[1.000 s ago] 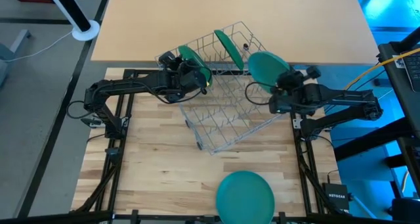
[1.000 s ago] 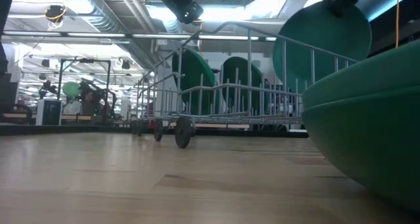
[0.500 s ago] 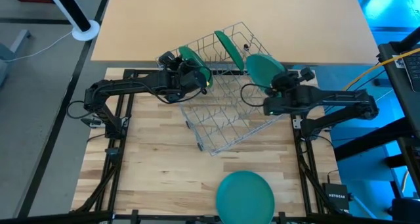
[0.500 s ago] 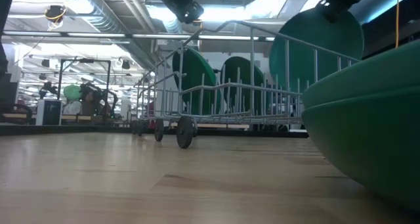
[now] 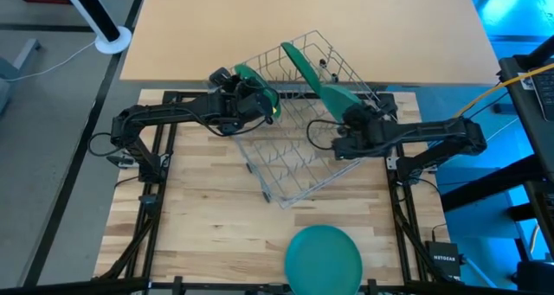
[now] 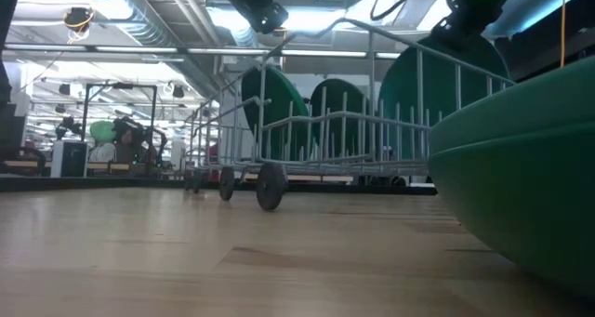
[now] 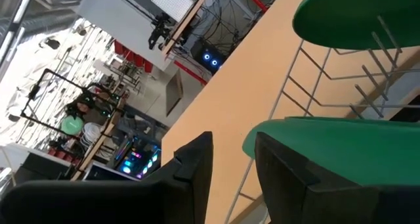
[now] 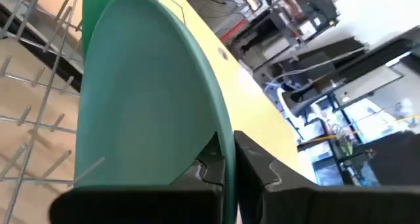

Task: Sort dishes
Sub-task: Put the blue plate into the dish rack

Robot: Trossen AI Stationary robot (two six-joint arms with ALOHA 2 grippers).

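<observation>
A silver wire rack (image 5: pixel 294 131) stands on the wooden table. Two dark-green plates stand on edge in its far part: one at the left (image 5: pixel 251 73), one in the middle (image 5: pixel 299 60). My right gripper (image 5: pixel 346 122) is shut on a third plate (image 5: pixel 333 92), held on edge over the rack's right side; the plate also shows in the low view (image 6: pixel 437 94). My left gripper (image 5: pixel 264 100) is open beside the left plate (image 7: pixel 328 145), with nothing between its fingers. A fourth plate (image 5: pixel 325 256) lies flat near the table's near edge. My right gripper pinches the plate's rim (image 8: pixel 222 135) between its two fingers, one on each face. The fingers come from the table's right side. The plate stands on edge, tilted, with its lower part behind the rack's wires (image 6: pixel 418 122); whether it rests on the rack I cannot tell.
A tan tabletop (image 5: pixel 303 18) lies beyond the rack's far side. The rack has small wheels (image 6: pixel 271 185). The flat plate bulks large at the low view's right (image 6: pixel 521 187). Bare wood lies between the rack and the near edge.
My right gripper has gone toward the table's left and down, into the rack's right side. It has turned a little, so the plate has tipped a little further on edge. The rack has shifted a little.
</observation>
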